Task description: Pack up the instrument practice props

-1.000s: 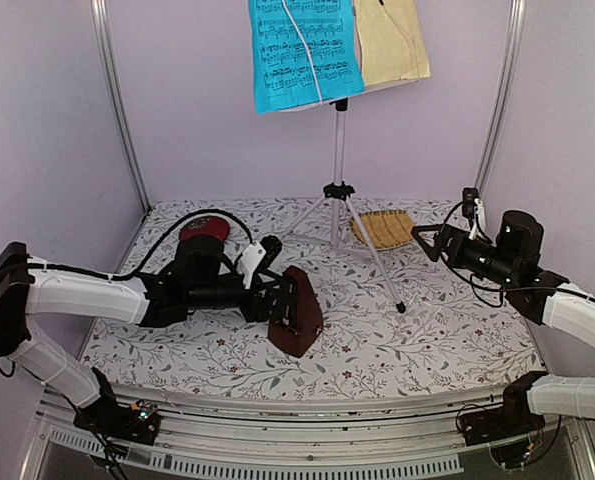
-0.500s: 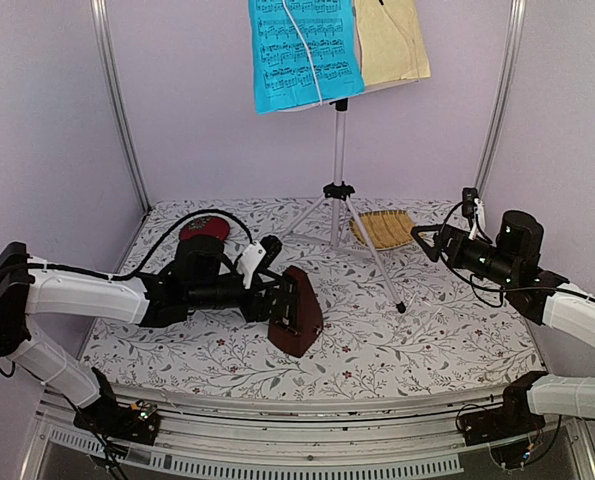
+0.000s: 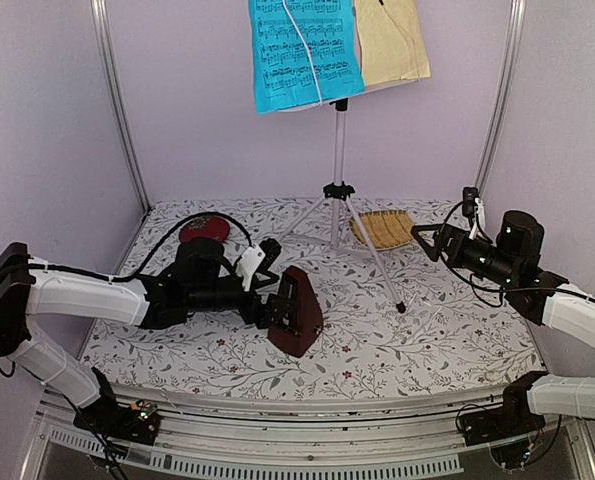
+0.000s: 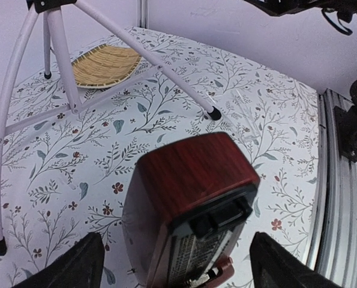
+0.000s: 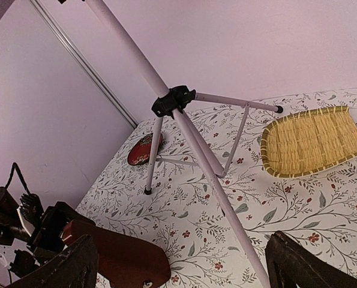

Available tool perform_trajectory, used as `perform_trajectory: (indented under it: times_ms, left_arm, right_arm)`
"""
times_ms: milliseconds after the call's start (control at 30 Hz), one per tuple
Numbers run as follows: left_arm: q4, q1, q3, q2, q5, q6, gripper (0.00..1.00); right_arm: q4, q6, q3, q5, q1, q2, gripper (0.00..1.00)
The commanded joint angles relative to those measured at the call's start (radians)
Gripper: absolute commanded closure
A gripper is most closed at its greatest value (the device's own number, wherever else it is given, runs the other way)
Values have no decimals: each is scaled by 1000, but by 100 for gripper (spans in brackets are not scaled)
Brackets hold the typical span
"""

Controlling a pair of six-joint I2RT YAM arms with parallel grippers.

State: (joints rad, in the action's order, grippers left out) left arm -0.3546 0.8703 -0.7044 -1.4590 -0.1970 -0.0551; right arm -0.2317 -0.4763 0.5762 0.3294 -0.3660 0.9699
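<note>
left gripper [image 4: 184,264] has dipped slightly toward the table, its fingers spread wide with the red-brown metronome [image 4: 190,174] between them, ungripped. right gripper [image 5: 178,264] hangs open too, the tripod music stand [image 5: 173,100] just ahead of it. blue music sheet [image 3: 302,50] and pale-yellow music sheet [image 3: 392,40] sit up on the stand's desk; nothing looks packed yet.
</note>
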Motion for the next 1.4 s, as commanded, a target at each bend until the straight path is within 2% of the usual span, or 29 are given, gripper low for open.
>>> perform_trajectory:
  times_ms: [0,100,233,533,1367]
  left_arm:
    - [-6,9,13,1,31,18,13]
    - [-1,10,10,-3,24,21,14]
    - [-5,7,15,4,31,29,24]
    - [-26,-3,38,31,8,26,35]
    - [-53,-15,47,24,-28,11,58]
  right_arm:
    - [-29,-7,-12,17,2,2,1]
    - [-32,-5,-10,20,2,6,1]
    - [-35,-7,-10,22,2,11,1]
    - [-39,-8,-4,28,1,19,1]
    - [-47,-12,-5,36,1,34,1]
